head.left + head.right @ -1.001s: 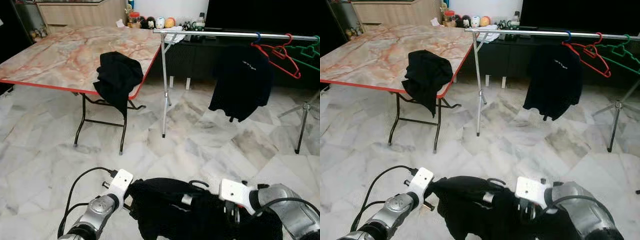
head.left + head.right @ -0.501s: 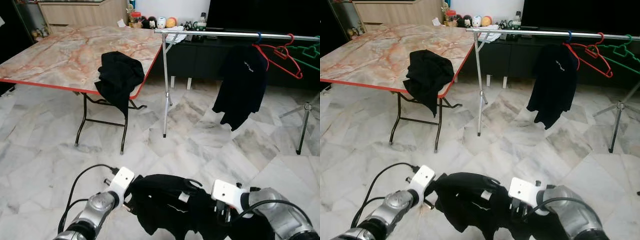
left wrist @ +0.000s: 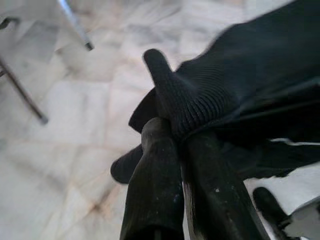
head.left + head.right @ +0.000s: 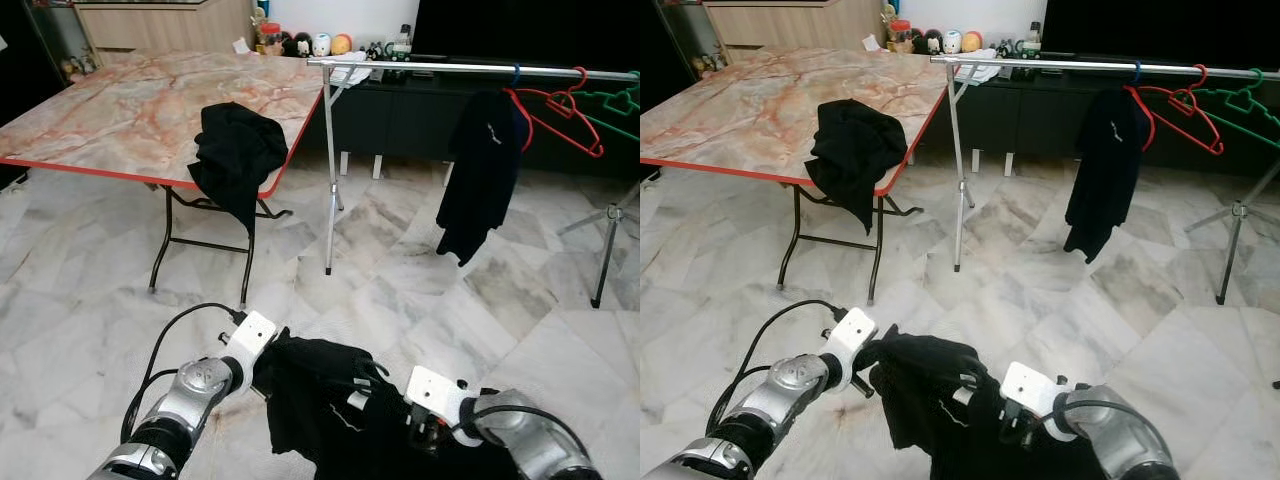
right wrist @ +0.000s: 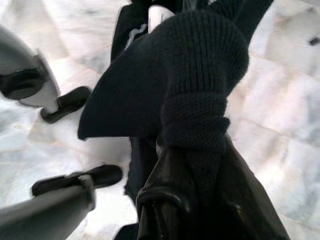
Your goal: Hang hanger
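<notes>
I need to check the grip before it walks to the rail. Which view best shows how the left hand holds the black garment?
The left wrist view: the left hand is shut on a ribbed edge of the black garment. The eye views show the garment stretched between both hands, the pinch hidden. The right wrist view shows the right hand pinching another ribbed fold.

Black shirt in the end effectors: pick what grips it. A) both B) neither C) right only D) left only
A: the left end effector and the right end effector each pinch a ribbed edge of the black shirt, stretched between them.
</notes>
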{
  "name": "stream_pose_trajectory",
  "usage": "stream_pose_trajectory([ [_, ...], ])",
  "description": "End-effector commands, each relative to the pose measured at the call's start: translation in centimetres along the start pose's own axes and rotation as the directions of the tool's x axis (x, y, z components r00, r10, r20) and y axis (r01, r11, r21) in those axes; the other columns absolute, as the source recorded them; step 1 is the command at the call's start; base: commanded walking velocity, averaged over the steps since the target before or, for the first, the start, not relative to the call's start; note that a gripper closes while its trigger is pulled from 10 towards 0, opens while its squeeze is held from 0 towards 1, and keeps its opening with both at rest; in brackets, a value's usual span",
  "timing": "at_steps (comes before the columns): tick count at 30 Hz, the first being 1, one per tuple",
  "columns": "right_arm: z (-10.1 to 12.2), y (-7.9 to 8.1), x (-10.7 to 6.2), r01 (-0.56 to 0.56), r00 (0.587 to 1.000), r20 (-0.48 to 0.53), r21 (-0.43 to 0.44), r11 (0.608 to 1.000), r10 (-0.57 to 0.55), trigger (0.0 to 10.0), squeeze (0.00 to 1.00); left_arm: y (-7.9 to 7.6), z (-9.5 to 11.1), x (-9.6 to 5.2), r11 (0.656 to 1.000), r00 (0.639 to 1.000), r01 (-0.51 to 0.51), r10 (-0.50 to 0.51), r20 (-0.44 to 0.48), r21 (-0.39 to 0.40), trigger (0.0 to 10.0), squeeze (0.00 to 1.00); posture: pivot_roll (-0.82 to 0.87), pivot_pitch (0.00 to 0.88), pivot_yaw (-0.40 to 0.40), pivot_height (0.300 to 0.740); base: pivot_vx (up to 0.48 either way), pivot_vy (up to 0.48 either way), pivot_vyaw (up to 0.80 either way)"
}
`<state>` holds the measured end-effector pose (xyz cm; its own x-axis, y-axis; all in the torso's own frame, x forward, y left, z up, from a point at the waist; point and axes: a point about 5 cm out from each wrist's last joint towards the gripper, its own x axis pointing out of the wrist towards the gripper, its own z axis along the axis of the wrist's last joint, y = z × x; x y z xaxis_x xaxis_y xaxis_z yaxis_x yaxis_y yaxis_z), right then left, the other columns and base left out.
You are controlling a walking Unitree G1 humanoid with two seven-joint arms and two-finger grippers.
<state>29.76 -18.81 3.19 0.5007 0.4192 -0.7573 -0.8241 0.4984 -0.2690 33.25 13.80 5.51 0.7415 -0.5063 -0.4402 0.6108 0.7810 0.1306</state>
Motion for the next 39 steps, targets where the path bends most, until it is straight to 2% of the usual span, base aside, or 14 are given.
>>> stream_pose_trajectory([
  [1,0.8,-0.8,0.2,0.077,0.996,0.042,0.088,0.993,-0.081,10.0,0.00,-0.4,0.6,-0.2,0.997,0.997,0.077,-0.076,0.023,-0.005,0.0,0.00,-0.01,0.113,0.034,0.740,0.000,0.000,0.00],
  [4,1.5,-0.8,0.6,0.083,0.991,0.088,0.156,0.984,-0.098,10.0,0.00,-0.7,1.1,-0.3,0.990,0.990,0.140,-0.140,0.033,-0.003,0.0,0.00,-0.01,0.113,0.036,0.740,0.000,0.000,0.00],
  [6,2.3,-0.5,1.0,0.060,0.985,0.147,0.196,0.979,-0.090,10.0,0.00,-1.3,1.6,-0.6,0.972,0.972,0.232,-0.233,0.039,0.027,0.0,0.00,0.00,0.113,0.037,0.740,0.000,0.000,0.00],
  [9,2.9,-0.4,1.1,0.036,0.979,0.188,0.209,0.977,-0.076,10.0,0.00,-1.8,1.7,-0.8,0.957,0.957,0.286,-0.287,0.031,0.047,0.0,0.00,0.00,0.112,0.037,0.740,0.000,0.000,0.00],
  [10,3.2,-0.3,1.1,0.026,0.976,0.207,0.212,0.977,-0.071,10.0,0.00,-2.0,1.8,-1.0,0.951,0.951,0.305,-0.307,0.029,0.055,0.6,0.00,0.00,0.111,0.037,0.740,0.000,0.000,0.00],
  [11,3.4,-0.4,1.2,0.022,0.972,0.225,0.214,0.977,-0.071,10.0,0.00,-2.2,2.0,-1.1,0.945,0.945,0.323,-0.325,0.037,0.052,0.6,0.00,0.00,0.111,0.037,0.740,0.000,0.000,0.00],
  [12,3.7,-0.5,1.2,0.035,0.965,0.245,0.222,0.974,-0.090,10.0,0.00,-2.6,2.3,-1.3,0.933,0.931,0.358,-0.360,0.064,0.045,3.1,0.97,0.00,0.111,0.036,0.740,0.000,0.000,0.00],
  [13,3.7,-0.5,1.2,0.035,0.965,0.245,0.222,0.974,-0.090,10.0,0.00,-2.6,2.3,-1.3,0.933,0.931,0.358,-0.360,0.064,0.045,3.1,0.97,0.00,0.111,0.036,0.740,0.000,0.000,0.00],
  [14,3.9,-0.7,1.2,0.049,0.963,0.248,0.229,0.972,-0.107,10.0,0.00,-3.0,2.6,-1.6,0.920,0.917,0.390,-0.391,0.082,0.033,10.0,1.00,0.00,0.111,0.036,0.740,0.000,0.000,0.00],
  [22,3.5,-1.6,1.2,0.158,0.956,0.207,0.235,0.959,-0.208,10.0,0.00,-3.8,2.7,-2.3,0.887,0.883,0.460,-0.461,0.085,0.036,10.0,1.00,0.00,0.110,0.038,0.740,0.000,0.000,0.00],
  [25,3.1,-2.3,1.0,0.240,0.938,0.185,0.263,0.935,-0.293,10.0,0.00,-4.0,3.0,-2.8,0.875,0.871,0.482,-0.483,0.090,0.033,10.0,1.00,0.00,0.110,0.036,0.740,0.000,0.000,0.00],
  [29,3.1,-2.8,0.7,0.264,0.924,0.203,0.276,0.924,-0.325,10.0,0.00,-3.8,3.0,-3.0,0.883,0.879,0.468,-0.469,0.086,0.032,10.0,1.00,0.00,0.109,0.037,0.740,0.000,0.000,0.00],
  [33,2.9,-2.6,0.4,0.226,0.934,0.238,0.184,0.957,-0.266,10.0,0.00,-3.3,2.6,-3.3,0.890,0.888,0.455,-0.456,0.065,0.031,10.0,1.00,0.00,0.107,0.035,0.740,0.000,0.000,0.00],
  [39,1.4,-2.7,-0.6,0.159,0.955,0.236,0.098,0.982,-0.178,10.0,0.00,-2.9,1.8,-4.8,0.867,0.868,0.496,-0.497,0.018,0.037,10.0,1.00,0.00,0.103,0.036,0.740,0.000,0.000,0.00],
])
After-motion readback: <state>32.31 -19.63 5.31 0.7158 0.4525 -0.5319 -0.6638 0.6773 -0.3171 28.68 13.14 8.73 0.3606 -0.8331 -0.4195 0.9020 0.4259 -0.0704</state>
